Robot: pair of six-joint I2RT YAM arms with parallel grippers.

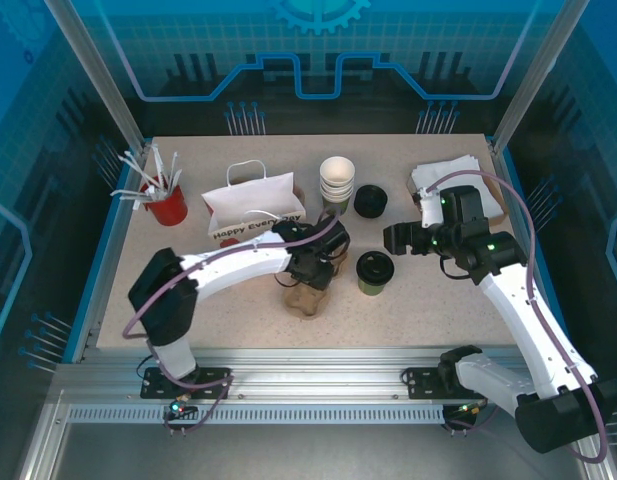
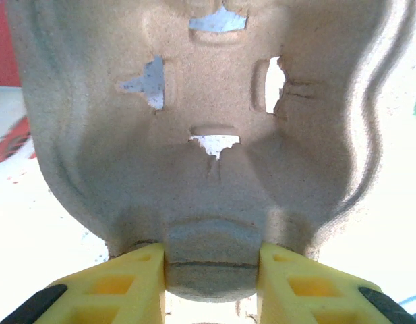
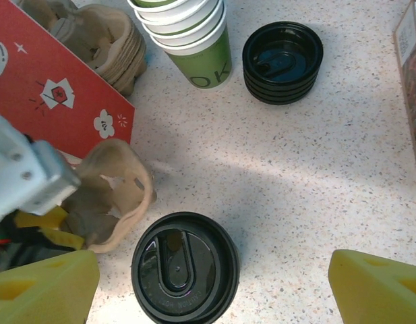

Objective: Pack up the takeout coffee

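- From the overhead view, the takeout coffee (image 1: 375, 272), a green cup under a black lid, stands upright near the middle of the table (image 1: 438, 310), just right of a brown pulp cup carrier (image 1: 308, 298).
- The overhead view alone takes in the far edge: a red cup (image 1: 167, 207) of straws at far left and a white paper bag (image 1: 253, 205). To the bag's right are a stack of lidless cups (image 1: 337, 183) and then a stack of black lids (image 1: 370, 200).
- The left wrist view gives what the overhead cannot: the left gripper (image 2: 211, 270) is clamped on the carrier's near rim, with one yellow finger (image 2: 137, 277) pressed against each side of a rounded tab.
- The right wrist view looks down on the coffee's lid, with the carrier touching or almost touching it on the left. A pile of spare carriers (image 3: 110, 40) sits beyond the bag's red side.
- The right gripper (image 1: 398, 240) has its yellow fingers (image 3: 46, 287) spread wide — it holds nothing and hangs above the table just far-right of the coffee.
- The left arm's elbow juts out to the left and its forearm runs right toward the table's middle. The right arm rises from the near right and leans left, wrist tipped down.
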